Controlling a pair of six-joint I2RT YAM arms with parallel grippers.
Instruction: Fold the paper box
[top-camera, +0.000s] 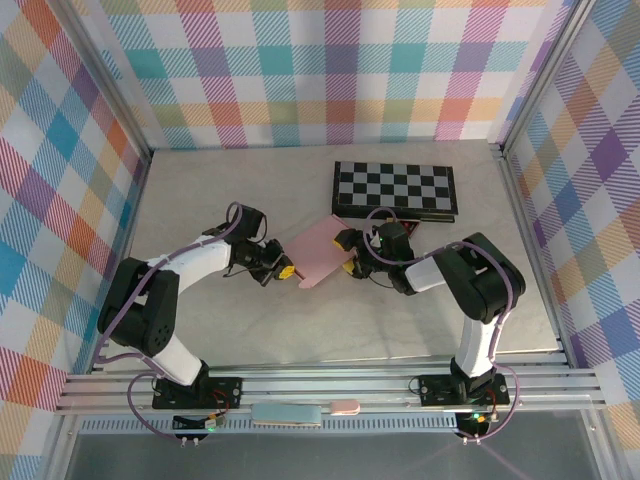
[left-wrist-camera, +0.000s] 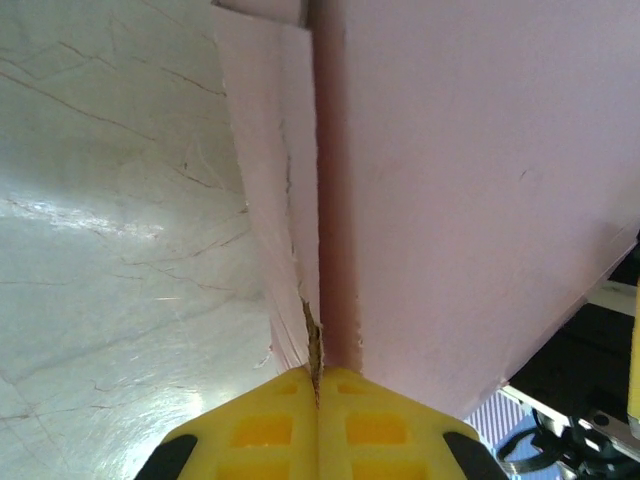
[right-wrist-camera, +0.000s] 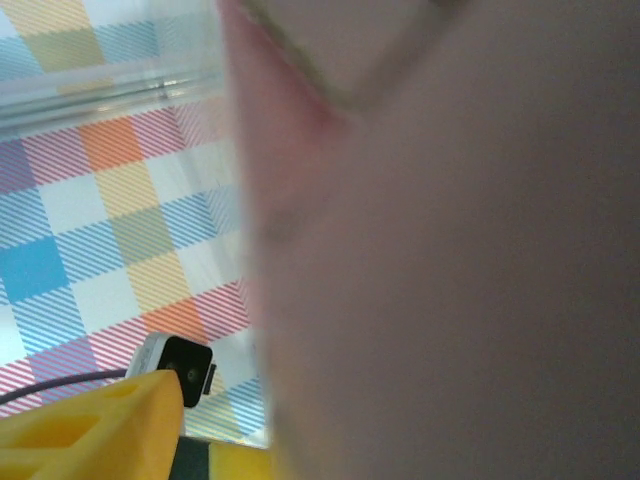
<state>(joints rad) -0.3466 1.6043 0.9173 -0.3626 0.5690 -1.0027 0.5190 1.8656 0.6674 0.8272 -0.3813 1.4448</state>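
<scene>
- tabletop: pale beige stone look with thin crack-like veins and some glare
- walls: pastel plaid on three sides
- metal rail runs along the near edge
- chequered board: flat, far side, right of centre
- paper box: pink, mid-tabletop, tilted between both claws, just in front of the board
- left claw: clamped on the box's left edge
- right claw: at the box's right edge; it's apart, not gripping

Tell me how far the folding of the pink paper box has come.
Done: a side flap of the pale pink thin cardboard paper box is creased. In hand: the left end effector pinches that edge; the right end effector is at the opposite edge. Remaining: the sheet looks mostly flat, no closed box yet.
</scene>
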